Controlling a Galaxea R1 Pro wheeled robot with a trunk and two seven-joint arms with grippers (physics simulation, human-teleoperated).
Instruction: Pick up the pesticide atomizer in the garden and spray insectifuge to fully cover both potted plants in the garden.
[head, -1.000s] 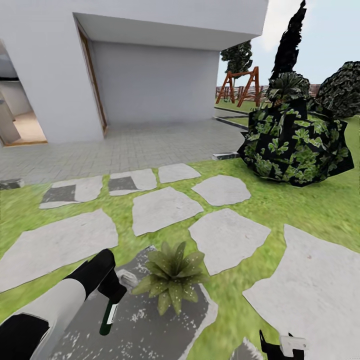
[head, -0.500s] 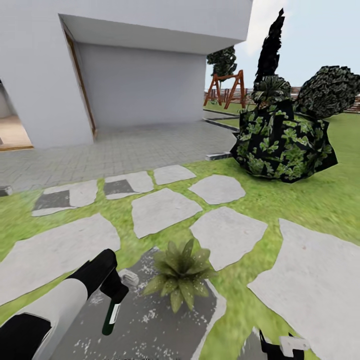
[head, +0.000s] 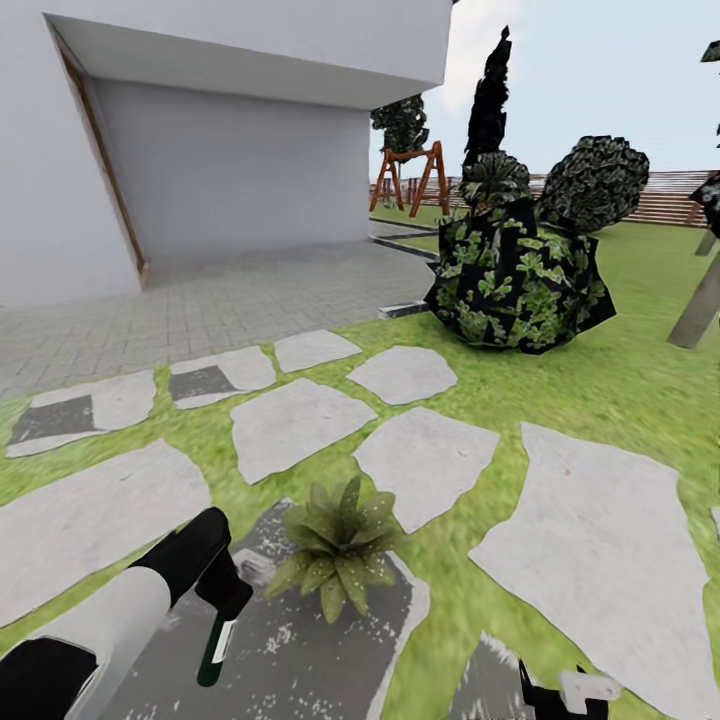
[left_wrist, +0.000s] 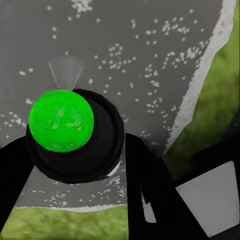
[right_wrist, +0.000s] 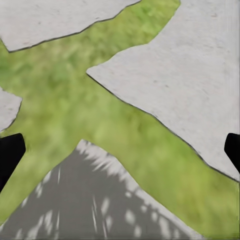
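The spray bottle (head: 216, 645) hangs in the left pincer (head: 226, 600), clamped between its dark fingers, pointing down over a shaded stepping stone (head: 300, 660). In the left wrist view the bottle (left_wrist: 75, 135) shows end-on as a dark round body with a bright green cap, fingers (left_wrist: 150, 195) on either side. Just beside it a low potted plant (head: 338, 545) spreads pointed green leaves at the stone's far edge. The right pincer (head: 565, 695) sits low at the frame's edge, jaws spread wide, holding nothing. Farther off, across lawn (head: 620, 390) and pale stones, stands a dark bush (head: 515, 280).
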